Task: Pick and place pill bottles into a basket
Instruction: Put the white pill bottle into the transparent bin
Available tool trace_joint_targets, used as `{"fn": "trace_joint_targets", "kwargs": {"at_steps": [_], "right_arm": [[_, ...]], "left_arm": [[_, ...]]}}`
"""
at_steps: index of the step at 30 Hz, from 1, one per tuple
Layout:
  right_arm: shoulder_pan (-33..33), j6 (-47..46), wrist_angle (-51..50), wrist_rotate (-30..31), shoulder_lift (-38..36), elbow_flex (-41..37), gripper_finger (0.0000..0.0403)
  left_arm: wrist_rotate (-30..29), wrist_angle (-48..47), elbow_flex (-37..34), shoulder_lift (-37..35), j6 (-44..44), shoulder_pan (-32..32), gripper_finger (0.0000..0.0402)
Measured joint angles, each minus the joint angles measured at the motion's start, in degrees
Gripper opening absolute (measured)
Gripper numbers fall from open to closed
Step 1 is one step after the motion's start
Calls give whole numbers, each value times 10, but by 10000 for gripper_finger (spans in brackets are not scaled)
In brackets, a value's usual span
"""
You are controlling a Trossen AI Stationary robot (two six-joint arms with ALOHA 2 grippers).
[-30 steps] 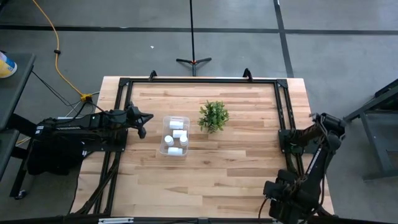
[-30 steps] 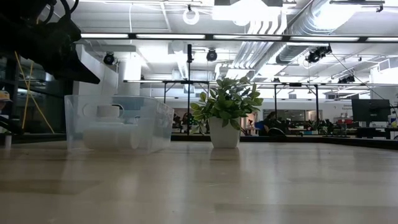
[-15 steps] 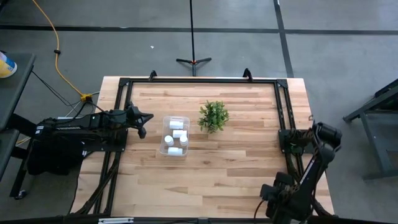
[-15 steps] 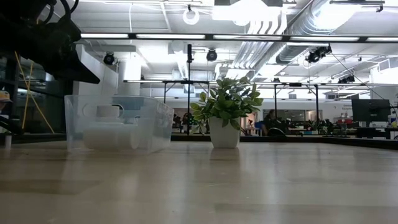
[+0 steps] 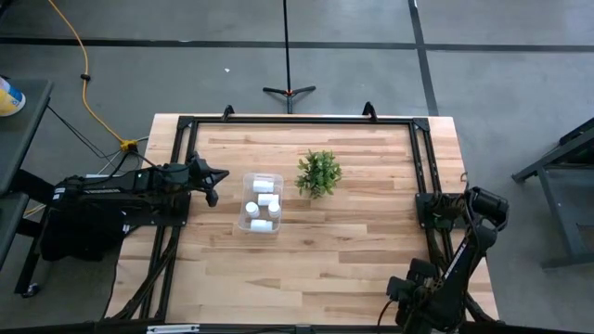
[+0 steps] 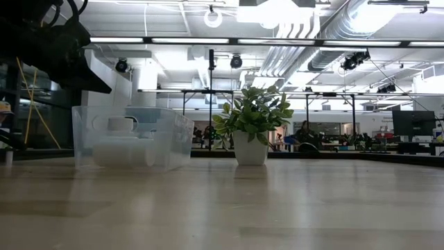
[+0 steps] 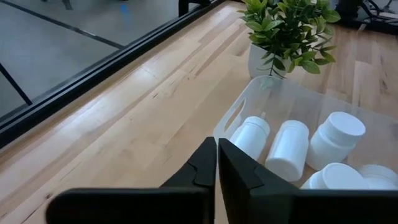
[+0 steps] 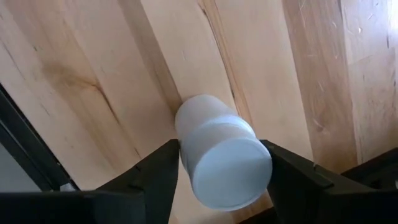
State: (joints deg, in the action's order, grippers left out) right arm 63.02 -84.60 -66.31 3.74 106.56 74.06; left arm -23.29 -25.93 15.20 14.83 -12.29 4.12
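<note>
Squeeze right tool [image 8: 221, 177], half-clenched around pill bottle [image 8: 221, 158] at right bench [image 5: 353, 250] edge, before lifting; left tool [image 7: 216, 171] clenched, idle.

White pill bottles [image 7: 287, 149] with white caps lie in the clear, see-through basket [image 5: 247, 219]. The table [image 5: 353, 250] is pale blond wood with darker grain streaks, framed in black rails. The plant [image 6: 252, 114] is leafy green in a white pot. Both arms are black.
</note>
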Motion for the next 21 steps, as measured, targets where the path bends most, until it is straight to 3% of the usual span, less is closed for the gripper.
{"fn": "trace_joint_targets", "kwargs": {"at_steps": [4, 9, 13, 18, 21], "right_arm": [[0, 0, -2, -5, 0, 0, 193], [-11, 0, -5, -12, -1, 2, 162], [-27, 3, -12, 7, -1, 2, 161], [-51, 11, -24, 21, -1, 1, 162], [-71, 40, -23, 25, -1, 1, 152]], "left_arm": [[1, 0, 0, 0, 0, 0, 20], [3, 0, 0, 0, -2, 0, 33], [7, 0, 0, 0, -13, 0, 55], [19, -1, 0, 0, -11, 0, 21], [19, -2, 0, 0, -8, 0, 21]]}}
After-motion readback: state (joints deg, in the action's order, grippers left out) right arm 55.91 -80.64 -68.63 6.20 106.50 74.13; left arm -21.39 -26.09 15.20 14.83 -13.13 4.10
